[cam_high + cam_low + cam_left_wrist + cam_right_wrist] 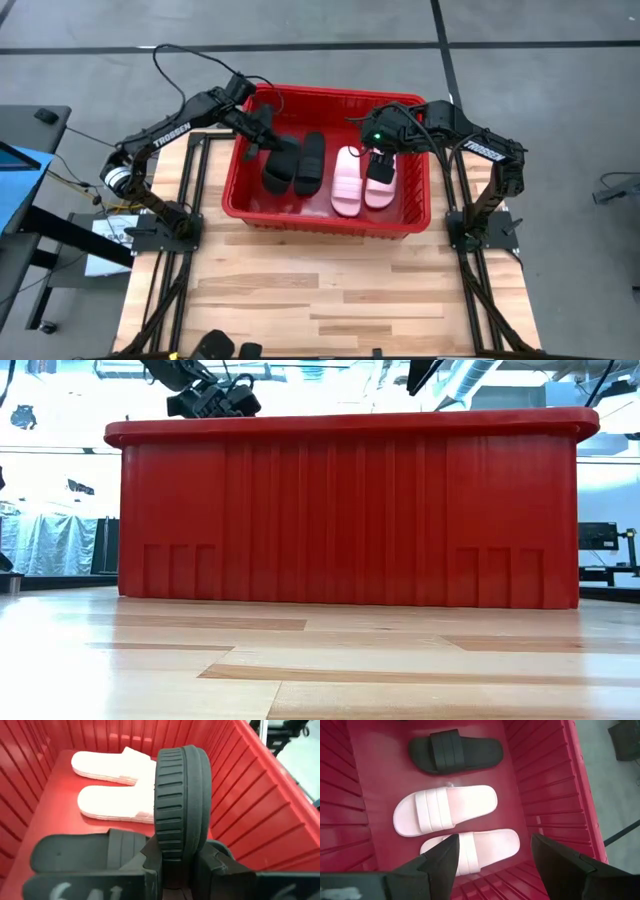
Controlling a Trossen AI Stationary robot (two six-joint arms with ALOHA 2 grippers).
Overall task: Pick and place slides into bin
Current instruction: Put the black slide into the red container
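The red bin (327, 218) stands at the table's far middle. Two pink slides (348, 180) (380, 185) lie flat on its floor at the right, and one black slide (310, 162) lies flat left of them. My left gripper (262, 138) reaches into the bin's left part and is shut on the second black slide (181, 800), which stands on edge. My right gripper (495, 865) hangs open and empty above the pink slides (445, 810). It also shows in the high view (380, 158). My left gripper pinches the black slide between its two fingers at one end (176, 862); the fingers lie on its two flat faces. The slide stands on its edge and sticks out ahead of the fingers, its ribbed rim (172, 795) toward the camera. Whether it touches the bin floor I cannot tell.
The bin's tall ribbed walls (350, 520) and rolled rim (350, 425) enclose both grippers' work space. Bare wooden table (330, 290) lies in front of the bin. A desk with cables (40, 190) stands off the table's left.
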